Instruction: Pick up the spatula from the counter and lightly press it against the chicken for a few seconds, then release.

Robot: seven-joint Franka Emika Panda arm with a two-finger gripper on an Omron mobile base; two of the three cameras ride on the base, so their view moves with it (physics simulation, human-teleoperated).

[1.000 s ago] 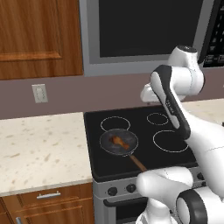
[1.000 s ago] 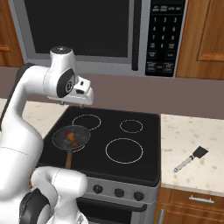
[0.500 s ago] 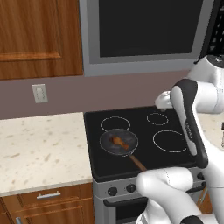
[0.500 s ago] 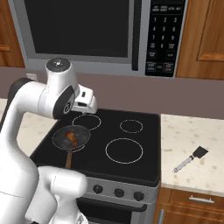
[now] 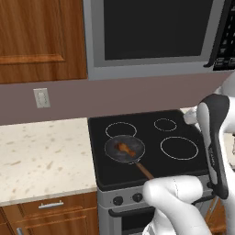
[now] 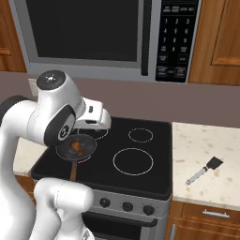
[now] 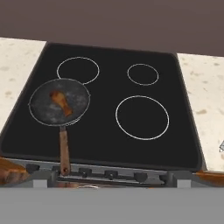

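The fingers of the gripper point(image 6: 102, 123) are spread wide, and nothing is held or touched by them. The hand is poised high, about midway between the left and right sides of the stove point(image 6: 140, 159). Well below it and off to the left, the chicken point(image 7: 61, 102) is seen lying in the pan point(image 7: 43, 109) on the front left burner. The spatula point(image 6: 202, 171) is seen flat on the counter point(image 6: 206, 140) right of the stove, well apart from the gripper.

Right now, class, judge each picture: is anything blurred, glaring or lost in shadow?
Left base view: flat, even light, no glare on the black glass stovetop. Right base view: the silver-handled black spatula is sharp. Hand view: the brown chicken drumstick looks slightly soft.
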